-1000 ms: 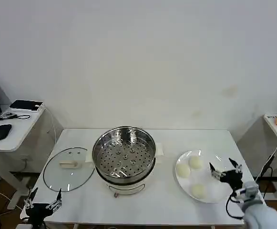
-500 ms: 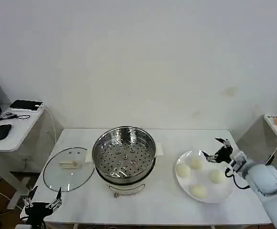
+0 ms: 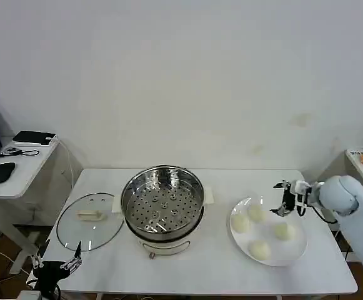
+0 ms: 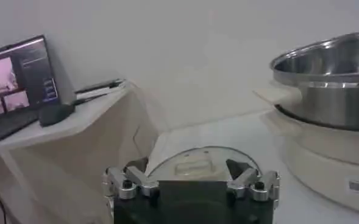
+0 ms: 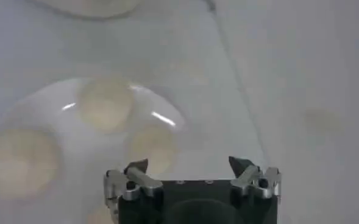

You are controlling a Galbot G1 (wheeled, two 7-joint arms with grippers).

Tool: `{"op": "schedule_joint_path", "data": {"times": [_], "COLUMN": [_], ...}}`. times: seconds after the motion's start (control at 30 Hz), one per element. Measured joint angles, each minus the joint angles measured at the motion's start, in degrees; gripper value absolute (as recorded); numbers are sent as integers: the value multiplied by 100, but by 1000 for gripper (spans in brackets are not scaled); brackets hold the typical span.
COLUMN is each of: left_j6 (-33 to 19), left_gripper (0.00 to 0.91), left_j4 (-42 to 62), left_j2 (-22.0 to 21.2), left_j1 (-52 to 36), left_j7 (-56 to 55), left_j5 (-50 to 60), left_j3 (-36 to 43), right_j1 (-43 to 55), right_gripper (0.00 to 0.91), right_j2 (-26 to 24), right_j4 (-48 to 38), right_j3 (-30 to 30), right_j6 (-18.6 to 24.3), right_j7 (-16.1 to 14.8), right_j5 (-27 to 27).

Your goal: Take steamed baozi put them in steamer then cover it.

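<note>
4 steamed baozi [image 3: 257, 231] are seen on the plate [image 3: 297, 250], right of the steamer [image 3: 162, 201]. The right gripper [image 3: 285, 199] is spread above them. Being soft, they are best pinched gently at the sides.

The right arm is extended in from the right side, its white rounded forearm angled toward the centre. The right end effector [image 3: 285, 199] is held raised at the far right part of the tabletop [image 3: 218, 262], with its dark fingers spread apart and nothing gripped between them; in the right wrist view [image 5: 190, 164] the two fingertips are seen well apart. The left end effector [image 3: 56, 265] is held raised at the near left corner of the tabletop, its fingers likewise spread with nothing between them, as also seen in the left wrist view [image 4: 190, 170].
</note>
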Motion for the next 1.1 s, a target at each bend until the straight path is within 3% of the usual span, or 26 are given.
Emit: {"op": "schedule_joint_path", "data": {"times": [0.2,0.43,1.1], "left_j6": [8,13,25], "left_gripper": [907,907,907], "left_j4": [-52,-66,-125], "left_j2": [-70,-115,-202], "left_j1": [13,19,40], "left_j7": [1,0,5], "left_j5": [3,8,3], "left_j3": [-22,-20,-37], "right_j1": [406,581,566], "right_gripper": [907,907,907], "right_j2": [221,459,825], "right_j4": [-416,-785,-1322], "right_j3": [-395,-686,-888], "right_j6": [183,309,390], "right_j7": [-286,-416,-128], "right_j5": [-298,-529,-629]}}
